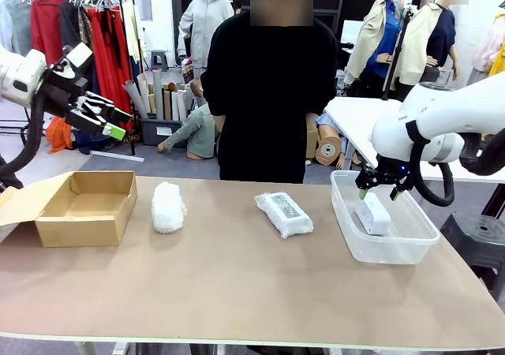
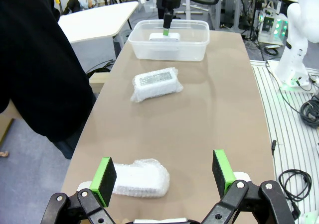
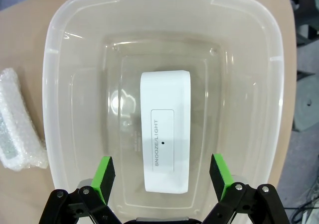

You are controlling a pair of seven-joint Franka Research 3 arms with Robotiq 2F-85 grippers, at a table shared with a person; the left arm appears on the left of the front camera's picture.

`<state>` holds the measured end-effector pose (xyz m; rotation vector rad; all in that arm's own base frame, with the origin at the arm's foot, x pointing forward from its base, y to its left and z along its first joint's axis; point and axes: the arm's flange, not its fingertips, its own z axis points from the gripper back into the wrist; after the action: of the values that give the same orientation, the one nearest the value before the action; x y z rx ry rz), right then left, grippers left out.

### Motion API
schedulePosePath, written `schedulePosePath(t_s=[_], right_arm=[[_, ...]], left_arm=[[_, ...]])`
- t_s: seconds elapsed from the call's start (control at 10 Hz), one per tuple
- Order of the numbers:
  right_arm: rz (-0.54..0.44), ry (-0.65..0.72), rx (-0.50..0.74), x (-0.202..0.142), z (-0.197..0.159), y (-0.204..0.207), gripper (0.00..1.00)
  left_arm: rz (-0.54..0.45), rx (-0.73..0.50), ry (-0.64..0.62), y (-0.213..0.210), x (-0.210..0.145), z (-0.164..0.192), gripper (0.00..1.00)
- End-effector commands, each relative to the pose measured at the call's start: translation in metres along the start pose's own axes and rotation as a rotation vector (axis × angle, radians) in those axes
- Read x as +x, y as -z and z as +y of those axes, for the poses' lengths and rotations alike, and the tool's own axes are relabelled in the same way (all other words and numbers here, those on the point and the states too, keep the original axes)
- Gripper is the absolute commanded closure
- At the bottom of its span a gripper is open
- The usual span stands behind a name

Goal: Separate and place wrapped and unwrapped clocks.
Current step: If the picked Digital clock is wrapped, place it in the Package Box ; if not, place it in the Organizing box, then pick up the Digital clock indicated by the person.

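The bare white clock point(image 1: 372, 213) point(image 3: 165, 129) lies flat inside a clear plastic tub point(image 1: 418, 241) point(image 3: 60, 84) at the table's right. My right gripper point(image 1: 384, 191) point(image 3: 162, 176) hangs open just above it, holding nothing. A bundle in white bubble wrap point(image 1: 168, 207) point(image 2: 141, 178) lies left of centre. A clock in clear plastic with a label point(image 1: 283, 213) point(image 2: 155, 83) lies at the middle. My left gripper point(image 1: 110, 122) point(image 2: 164, 173) is open, raised high over the table's left end.
An open cardboard box point(image 1: 47, 230) stands at the table's left. A person in black point(image 1: 272, 95) stands at the far edge, behind the middle. The front half of the brown table point(image 1: 237, 300) is bare.
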<state>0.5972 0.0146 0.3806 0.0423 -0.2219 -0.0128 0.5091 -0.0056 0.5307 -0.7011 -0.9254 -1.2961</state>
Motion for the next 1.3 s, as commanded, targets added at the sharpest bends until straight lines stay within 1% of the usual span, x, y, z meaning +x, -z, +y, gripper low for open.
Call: schedulePosePath(t_s=[0.0, 0.8, 0.9, 1.2], right_arm=[[-0.005, 0.001, 0.001, 0.001, 0.001, -0.001, 0.0], [0.001, 0.0, 0.0, 0.0, 0.0, 0.001, 0.0], [0.029, -0.05, 0.025, 0.002, -0.003, -0.012, 0.0], [0.044, -0.166, 0.027, 0.0, 0.013, -0.055, 0.0]], left_arm=[[-0.002, -0.001, 0.005, 0.0, 0.002, -0.001, 0.0], [-0.002, -0.001, 0.005, 0.0, 0.002, -0.001, 0.0], [-0.002, -0.001, 0.005, 0.0, 0.002, -0.001, 0.0], [-0.002, -0.001, 0.005, 0.0, 0.002, -0.001, 0.0]])
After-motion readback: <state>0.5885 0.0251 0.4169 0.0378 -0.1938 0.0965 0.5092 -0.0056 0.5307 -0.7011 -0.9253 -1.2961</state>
